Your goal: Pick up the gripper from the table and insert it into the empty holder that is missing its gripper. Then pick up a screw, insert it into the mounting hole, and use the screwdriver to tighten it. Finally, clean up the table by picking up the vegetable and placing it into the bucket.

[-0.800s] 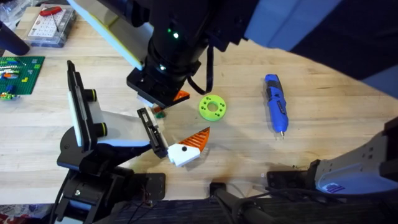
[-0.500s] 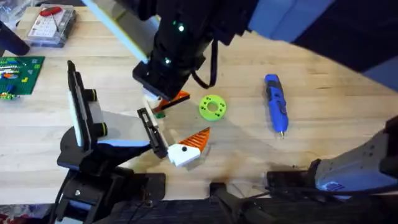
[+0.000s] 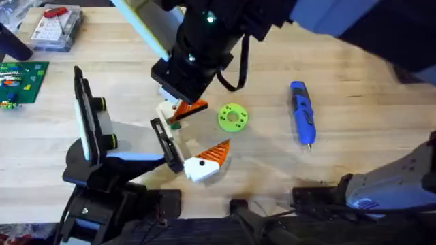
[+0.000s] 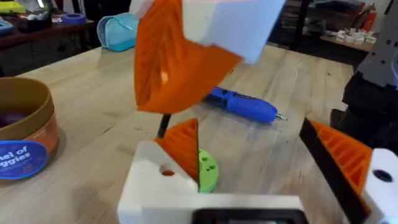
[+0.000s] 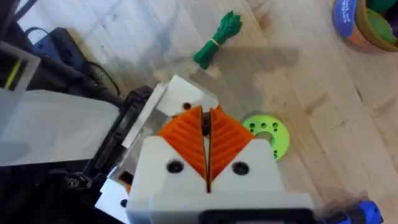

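The white-and-orange gripper (image 3: 170, 112) sits at the far end of the black bar holder (image 3: 165, 143) on my left arm, a hole showing in its white block (image 4: 158, 177). My left gripper (image 4: 249, 134) stands open, with its other finger (image 3: 204, 163) at the bar's near end. Just above the seated piece hovers my right gripper (image 5: 206, 127), shut on a dark screw between its orange pads. The dark-green vegetable (image 5: 217, 37) lies on the table beside the holder. The blue screwdriver (image 3: 302, 112) lies to the right. The bucket (image 4: 25, 137) stands beyond. A screw is in view.
A lime-green ring (image 3: 233, 117) lies between the holder and the screwdriver. A clear parts box (image 3: 54, 27) and a green board (image 3: 20, 78) sit at the far left. A teal box (image 4: 118, 31) stands at the back.
My right arm has shifted only slightly, still just above the seated piece in the holder. The white-and-orange gripper stayed at the end of the bar.
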Controlling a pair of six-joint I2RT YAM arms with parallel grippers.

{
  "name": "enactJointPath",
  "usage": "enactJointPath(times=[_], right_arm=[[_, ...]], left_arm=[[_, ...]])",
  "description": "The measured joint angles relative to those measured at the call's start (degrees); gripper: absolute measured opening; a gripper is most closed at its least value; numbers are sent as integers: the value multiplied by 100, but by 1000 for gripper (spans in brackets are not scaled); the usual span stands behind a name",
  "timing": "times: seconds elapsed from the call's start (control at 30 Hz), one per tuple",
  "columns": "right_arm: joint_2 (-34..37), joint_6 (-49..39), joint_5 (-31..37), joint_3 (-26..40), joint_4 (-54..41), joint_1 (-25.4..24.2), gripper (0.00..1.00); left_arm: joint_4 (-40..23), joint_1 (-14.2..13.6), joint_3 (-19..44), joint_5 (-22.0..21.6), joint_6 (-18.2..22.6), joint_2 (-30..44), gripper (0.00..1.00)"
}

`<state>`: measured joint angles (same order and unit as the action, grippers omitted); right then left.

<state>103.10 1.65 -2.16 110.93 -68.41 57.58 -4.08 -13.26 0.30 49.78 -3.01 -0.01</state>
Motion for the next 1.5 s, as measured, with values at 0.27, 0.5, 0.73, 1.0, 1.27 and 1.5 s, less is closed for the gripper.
enactJointPath(times=[0.27, 0.5, 0.73, 1.0, 1.27, 1.5], right_arm=[[-1, -41, -119, 0, 53, 88, 9], [-1, -44, -135, 0, 70, 116, 9], [-1, -44, -137, 0, 106, 162, 9], [-1, -44, -137, 0, 106, 188, 9], [-1, -44, -137, 0, 106, 188, 9], [1, -44, -137, 0, 106, 188, 9]], left_arm=[[0, 0, 0, 0, 0, 0, 988], [0, 0, 0, 0, 0, 0, 988], [0, 0, 0, 0, 0, 0, 988], [0, 0, 0, 0, 0, 0, 988], [0, 0, 0, 0, 0, 0, 987], [0, 0, 0, 0, 0, 0, 986]])
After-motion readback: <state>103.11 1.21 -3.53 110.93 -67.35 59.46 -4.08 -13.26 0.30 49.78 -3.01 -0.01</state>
